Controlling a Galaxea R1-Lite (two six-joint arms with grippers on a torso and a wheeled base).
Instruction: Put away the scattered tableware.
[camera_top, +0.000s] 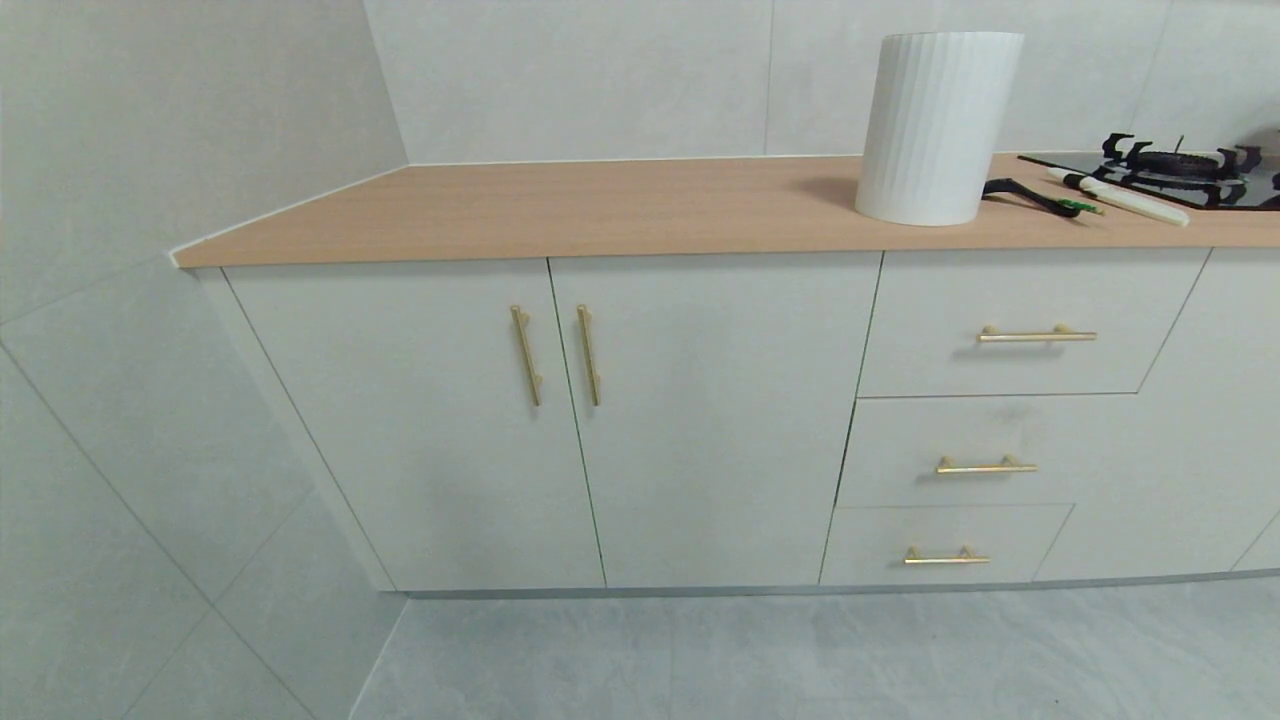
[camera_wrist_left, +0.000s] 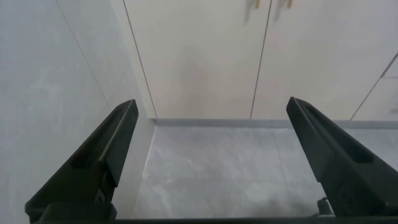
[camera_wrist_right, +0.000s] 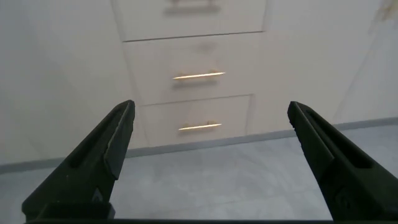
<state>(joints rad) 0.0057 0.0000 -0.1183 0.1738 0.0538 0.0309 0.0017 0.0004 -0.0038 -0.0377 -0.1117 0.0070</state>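
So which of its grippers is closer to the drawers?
Right. The right gripper faces the drawers; the left gripper faces the cupboard doors, by the wall.

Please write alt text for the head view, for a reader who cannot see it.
A white ribbed container stands on a wooden countertop, with a black utensil and a white utensil lying beside it, near a gas hob. Below are two closed cabinet doors and three closed drawers, all with gold handles.
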